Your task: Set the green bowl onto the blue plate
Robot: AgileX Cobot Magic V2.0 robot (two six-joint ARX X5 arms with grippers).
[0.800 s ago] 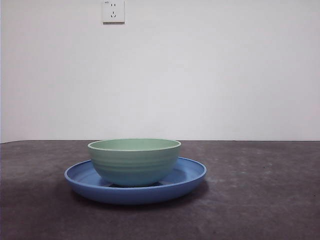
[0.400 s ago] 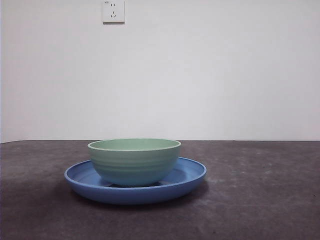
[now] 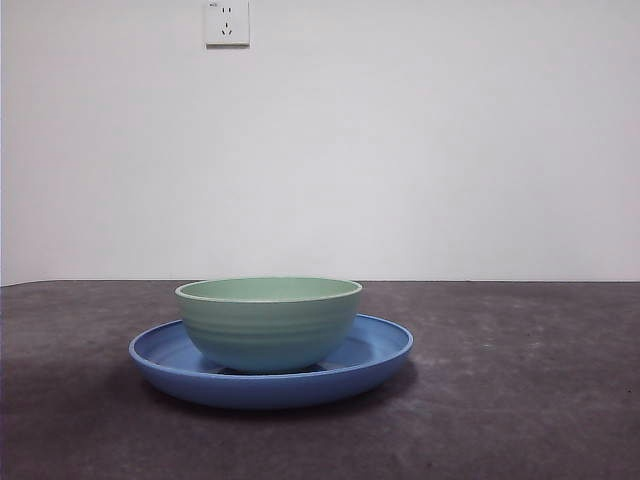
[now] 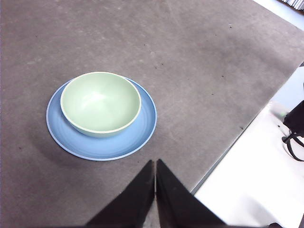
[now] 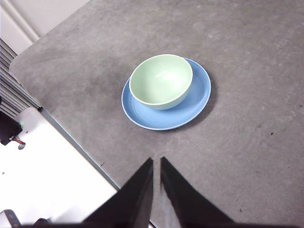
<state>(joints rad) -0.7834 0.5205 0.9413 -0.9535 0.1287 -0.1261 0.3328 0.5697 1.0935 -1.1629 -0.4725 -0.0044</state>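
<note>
Mint-green bowl (image 3: pixel 269 322) (faintly ridged), glossy blue plate (image 3: pixel 375 352), mottled dark-grey table (image 3: pixel 520 380).

A bare lab-like test room: a plain white wall (image 3: pixel 400 150) with one power socket (image 3: pixel 227 22) behind a dark grey felt-covered table (image 3: pixel 520 400).

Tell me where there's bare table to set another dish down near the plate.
The green bowl sits in the blue plate, off centre, leaving a wider bare crescent of plate on one side. Bare grey table surrounds the plate on every side. The left gripper and right gripper hang high, jaws shut, away from it.
</note>
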